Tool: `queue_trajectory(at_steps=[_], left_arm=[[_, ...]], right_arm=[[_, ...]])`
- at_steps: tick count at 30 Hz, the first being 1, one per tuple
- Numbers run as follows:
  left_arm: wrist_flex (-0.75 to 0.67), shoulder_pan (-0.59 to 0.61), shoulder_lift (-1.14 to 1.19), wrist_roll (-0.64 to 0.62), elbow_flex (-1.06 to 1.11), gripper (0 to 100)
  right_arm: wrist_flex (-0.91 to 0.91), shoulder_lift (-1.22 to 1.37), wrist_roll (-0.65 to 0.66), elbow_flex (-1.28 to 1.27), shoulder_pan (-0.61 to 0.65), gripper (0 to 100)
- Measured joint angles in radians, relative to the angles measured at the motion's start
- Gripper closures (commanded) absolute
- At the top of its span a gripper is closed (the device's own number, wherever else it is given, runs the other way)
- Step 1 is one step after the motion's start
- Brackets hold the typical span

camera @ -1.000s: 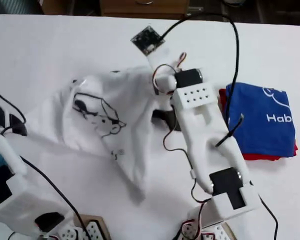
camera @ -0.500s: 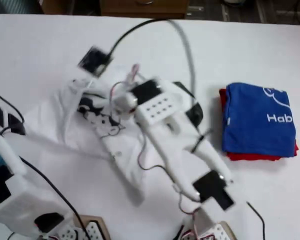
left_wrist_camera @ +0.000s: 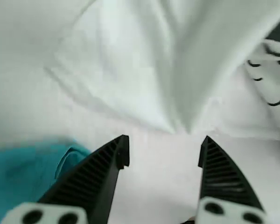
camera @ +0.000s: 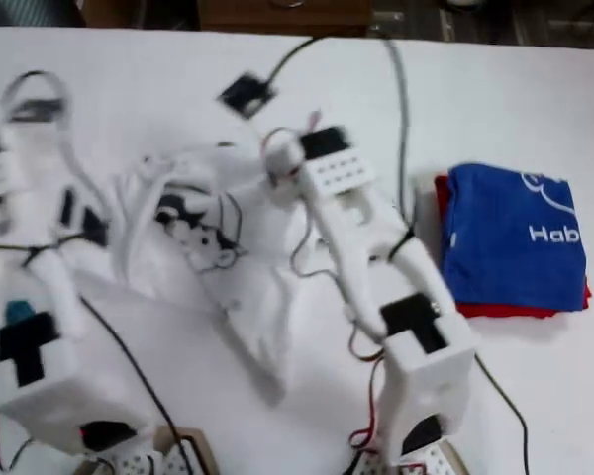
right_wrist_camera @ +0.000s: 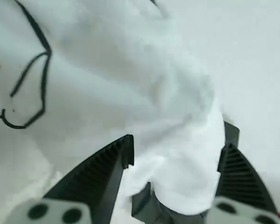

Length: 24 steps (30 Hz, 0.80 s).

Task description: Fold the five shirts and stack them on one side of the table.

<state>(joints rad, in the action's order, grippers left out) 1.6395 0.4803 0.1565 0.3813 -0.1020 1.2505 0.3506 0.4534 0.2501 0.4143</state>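
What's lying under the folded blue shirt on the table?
A red shirt lies under the blue shirt, its edge showing along two sides. The rest of it, and anything further below, is covered.

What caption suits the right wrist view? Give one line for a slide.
Right gripper, jaws apart, straddles a bunched fold of the white printed shirt.
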Motion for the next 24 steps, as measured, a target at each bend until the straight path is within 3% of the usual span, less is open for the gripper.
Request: queue_trajectory(at_steps=[4,13,15,19,24], left_arm=[[-0.106,-0.118,0.049,0.000,0.029,74],[-0.344,-0.130,0.296,0.000,0.072,74],[-0.381,-0.130,0.336,0.002,0.072,78],[-0.414,-0.133,0.362,0.003,0.071,98],[-0.422,-0.133,0.367,0.003,0.057,98]], right_arm=[[0.077,-0.043,0.000,0.008,-0.100,70.4],[0.204,-0.098,0.000,0.008,-0.222,70.4],[0.221,-0.098,0.000,0.008,-0.222,70.4],[0.238,-0.098,0.000,0.008,-0.221,70.4],[0.258,-0.098,0.000,0.008,-0.204,70.4]])
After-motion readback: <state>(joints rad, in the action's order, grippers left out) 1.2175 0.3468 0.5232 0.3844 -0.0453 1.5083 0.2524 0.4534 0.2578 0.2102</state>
